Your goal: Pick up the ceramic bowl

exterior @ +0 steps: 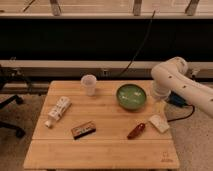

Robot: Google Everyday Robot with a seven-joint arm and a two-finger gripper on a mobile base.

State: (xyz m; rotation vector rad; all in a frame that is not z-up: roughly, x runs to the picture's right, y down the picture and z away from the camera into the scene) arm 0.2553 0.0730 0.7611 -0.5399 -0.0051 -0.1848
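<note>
Wooden bench [107, 152] seen from the front. Ceramic bowl [131, 96], glossy green, upright, sits toward the back right corner, clear of the edges, nothing visible inside. Clear plastic cup [89, 84] upright near the back edge, left of the bowl, not touching it. White bottle [57, 111] lies slanted by the left edge. Dark snack bar [83, 130] flat, front of centre, slightly left. Red oblong item [136, 131] lies tilted toward the front right, in front of the bowl and apart from it. Small white item [158, 123] just beside the red one, close to the right edge. White robot arm [172, 75] comes in from the right, elbow bent high, wrist pointing down over the right edge. Gripper [159, 105] hangs just right of the bowl, above the small white item, not holding the bowl; contact with the bowl rim not visible. Pincer state: cannot tell from this view. Black cable [137, 47] runs down behind the back edge. Office chair [7, 107] partly visible off the left side.
</note>
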